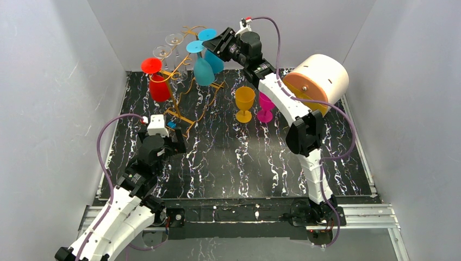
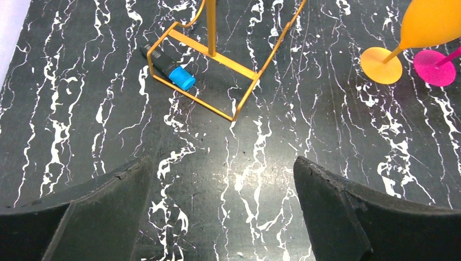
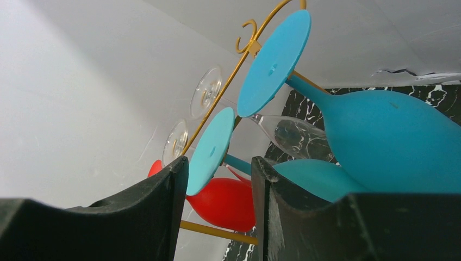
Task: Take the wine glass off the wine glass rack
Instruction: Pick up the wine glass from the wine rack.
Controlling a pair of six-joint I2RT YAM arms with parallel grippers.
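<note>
The right gripper (image 3: pixel 217 163) has its jaws part-way apart, straddling the round foot of a light blue plastic wine glass (image 3: pixel 211 147) that hangs upside down from the tall golden wire rack (image 2: pixel 211 32); whether they press on it I cannot tell; a pinch on so thin a disc could slip, dropping the glass onto the black marbled surface (image 2: pixel 326 136); a second, larger blue glass (image 3: pixel 391 141) hangs just beside the jaws and could be knocked; if the foot snags on the wire, the pull could tip the rack with its red glass (image 3: pixel 223 204) and clear glasses (image 3: pixel 206 92); the left gripper (image 2: pixel 222 163), jaws spread wide and empty, has the rack base ahead of it, unheld; no brand, label or writing is readable.
</note>
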